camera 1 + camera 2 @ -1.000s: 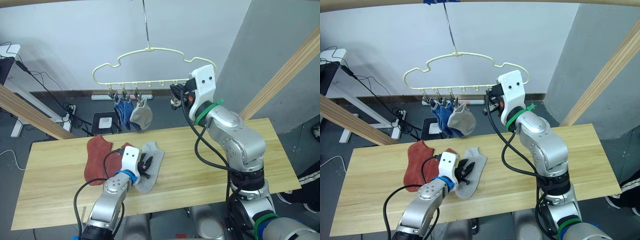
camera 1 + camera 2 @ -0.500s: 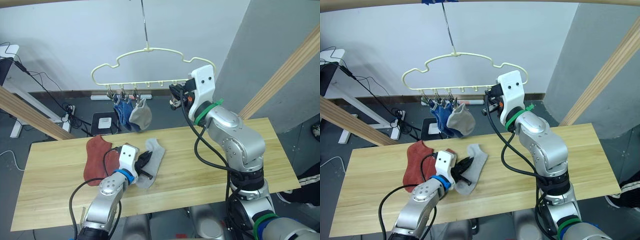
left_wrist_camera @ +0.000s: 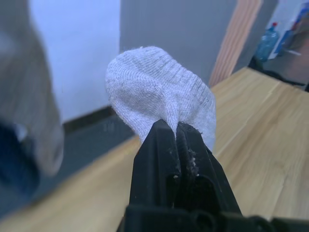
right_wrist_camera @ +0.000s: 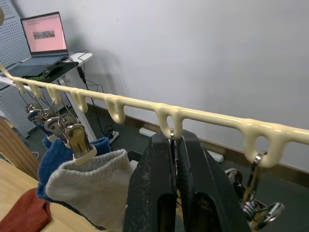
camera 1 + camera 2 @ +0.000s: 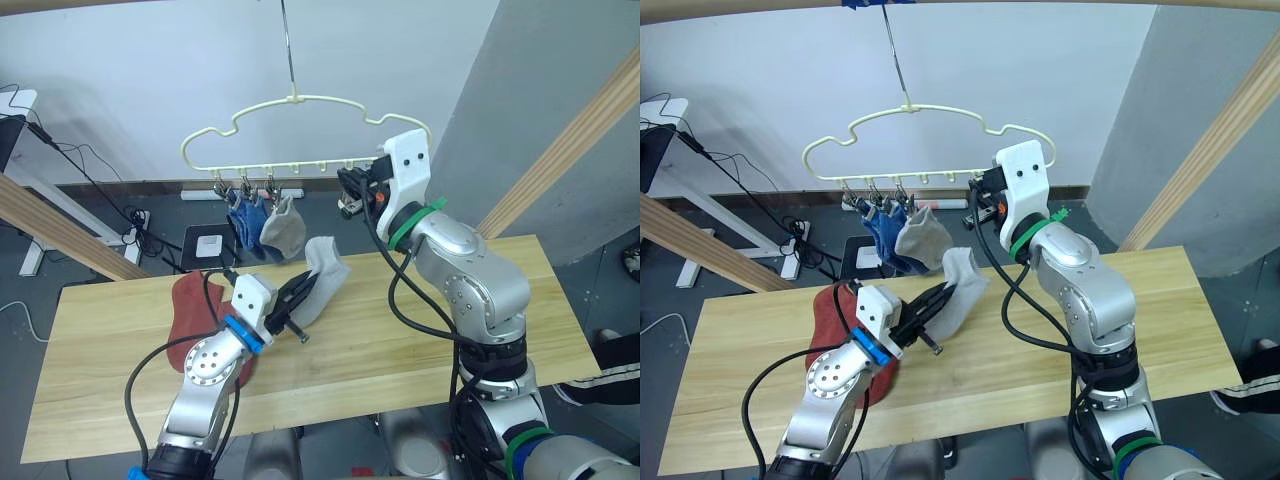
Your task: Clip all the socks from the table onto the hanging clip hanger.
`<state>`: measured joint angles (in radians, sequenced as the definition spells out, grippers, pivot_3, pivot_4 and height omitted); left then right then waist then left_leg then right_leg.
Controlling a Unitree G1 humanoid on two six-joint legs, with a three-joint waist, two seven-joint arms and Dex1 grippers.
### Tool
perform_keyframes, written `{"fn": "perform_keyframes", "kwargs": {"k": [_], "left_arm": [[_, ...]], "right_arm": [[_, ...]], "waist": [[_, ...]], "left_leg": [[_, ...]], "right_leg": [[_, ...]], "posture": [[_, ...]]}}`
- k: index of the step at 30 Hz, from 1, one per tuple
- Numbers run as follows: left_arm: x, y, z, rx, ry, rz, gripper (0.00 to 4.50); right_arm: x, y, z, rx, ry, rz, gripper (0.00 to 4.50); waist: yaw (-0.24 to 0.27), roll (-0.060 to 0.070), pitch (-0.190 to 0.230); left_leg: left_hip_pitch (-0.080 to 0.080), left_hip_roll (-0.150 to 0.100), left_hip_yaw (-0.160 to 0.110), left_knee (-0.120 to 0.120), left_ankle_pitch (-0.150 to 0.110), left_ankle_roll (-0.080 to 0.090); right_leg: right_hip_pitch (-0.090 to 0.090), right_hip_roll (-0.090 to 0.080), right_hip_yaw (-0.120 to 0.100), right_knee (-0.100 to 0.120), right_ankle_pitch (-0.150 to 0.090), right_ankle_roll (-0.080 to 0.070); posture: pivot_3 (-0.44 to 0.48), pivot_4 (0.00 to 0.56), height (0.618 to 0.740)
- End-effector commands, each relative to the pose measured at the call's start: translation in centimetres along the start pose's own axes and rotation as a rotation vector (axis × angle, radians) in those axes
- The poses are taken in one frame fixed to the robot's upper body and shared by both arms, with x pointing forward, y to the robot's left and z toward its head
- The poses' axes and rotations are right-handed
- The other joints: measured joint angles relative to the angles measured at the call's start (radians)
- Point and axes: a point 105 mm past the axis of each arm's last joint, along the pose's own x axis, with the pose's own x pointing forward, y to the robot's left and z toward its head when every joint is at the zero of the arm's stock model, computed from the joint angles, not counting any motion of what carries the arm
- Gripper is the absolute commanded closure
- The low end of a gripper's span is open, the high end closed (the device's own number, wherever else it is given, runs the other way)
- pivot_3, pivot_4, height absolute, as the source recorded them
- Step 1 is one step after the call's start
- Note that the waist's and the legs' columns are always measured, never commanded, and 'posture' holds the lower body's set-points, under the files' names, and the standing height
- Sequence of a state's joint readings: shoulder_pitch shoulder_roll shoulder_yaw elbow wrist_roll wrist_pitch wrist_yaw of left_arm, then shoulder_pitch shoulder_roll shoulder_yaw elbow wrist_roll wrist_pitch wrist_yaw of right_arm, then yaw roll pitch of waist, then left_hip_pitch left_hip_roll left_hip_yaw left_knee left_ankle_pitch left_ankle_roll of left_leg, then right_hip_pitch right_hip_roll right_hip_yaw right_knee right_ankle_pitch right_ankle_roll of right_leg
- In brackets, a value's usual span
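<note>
The table (image 5: 420, 340) is the landmark, a long plank of light wood. Above its far edge hangs the clip hanger (image 5: 300, 101), cream wire with a wavy outline, carrying 3 socks at its left end: 2 blue socks (image 5: 245, 220) and 1 hung grey sock (image 5: 284, 230), bunched together and touching. On the table's left part lie the rust-red socks (image 5: 190, 310), overlapping so closely that I cannot separate them cleanly.

The left gripper (image 5: 300, 300) is clamped on the second grey sock (image 5: 322, 275), which is lifted clear of the table and stands between the tabletop and the hung socks. The right gripper (image 5: 350, 190) is up at the hanger's right part, its black fingers pressed together around a clip at the hanger's lower bar.

By my count 3 of 6 are clipped, 1 is in the air, and 2 red ones are left on the table.

The right wrist view shows what the head views cannot: the bar's row of loops, a metal clip (image 4: 77, 140) biting the hung grey sock's cuff, and a free clip (image 4: 258, 210) dangling beside the fingers. The left wrist view shows the sock's cuff end bulging out past the closed fingertips (image 3: 159, 145).
</note>
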<state>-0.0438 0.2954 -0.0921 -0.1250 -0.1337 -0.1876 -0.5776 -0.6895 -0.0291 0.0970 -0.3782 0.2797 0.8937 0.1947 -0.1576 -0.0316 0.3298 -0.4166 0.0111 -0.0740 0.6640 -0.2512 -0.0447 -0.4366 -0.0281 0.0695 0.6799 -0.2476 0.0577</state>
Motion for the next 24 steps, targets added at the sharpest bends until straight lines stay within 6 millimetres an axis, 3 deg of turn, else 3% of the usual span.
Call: {"fn": "perform_keyframes", "kwargs": {"k": [1, 14, 24], "left_arm": [[0.5, -0.5, 1.8, 0.019, -0.089, -0.006, 4.47], [1.6, -0.4, 3.0, -0.068, -0.144, 0.011, 4.47], [1.8, -0.2, 2.8, -0.108, -0.133, 0.034, 4.47]], "right_arm": [[-0.4, 0.8, 1.7, 0.011, -0.065, 0.031, 4.5], [-0.5, 1.1, 1.4, 0.068, -0.041, 0.053, 4.5], [-0.5, 1.1, 1.3, 0.081, -0.033, 0.057, 4.5]], "waist": [[-0.006, 0.0, 0.0], [-0.011, 0.0, 0.0], [-0.011, 0.0, 0.0]], "left_leg": [[0.0, 0.0, 0.0, 0.0, 0.0, 0.0], [0.0, 0.0, 0.0, 0.0, 0.0, 0.0], [0.0, 0.0, 0.0, 0.0, 0.0, 0.0]], "right_leg": [[0.0, 0.0, 0.0, 0.0, 0.0, 0.0], [0.0, 0.0, 0.0, 0.0, 0.0, 0.0], [0.0, 0.001, 0.0, 0.0, 0.0, 0.0]], "posture": [[-0.256, 0.293, 0.735], [-0.255, 0.294, 0.735], [-0.255, 0.294, 0.735]]}}
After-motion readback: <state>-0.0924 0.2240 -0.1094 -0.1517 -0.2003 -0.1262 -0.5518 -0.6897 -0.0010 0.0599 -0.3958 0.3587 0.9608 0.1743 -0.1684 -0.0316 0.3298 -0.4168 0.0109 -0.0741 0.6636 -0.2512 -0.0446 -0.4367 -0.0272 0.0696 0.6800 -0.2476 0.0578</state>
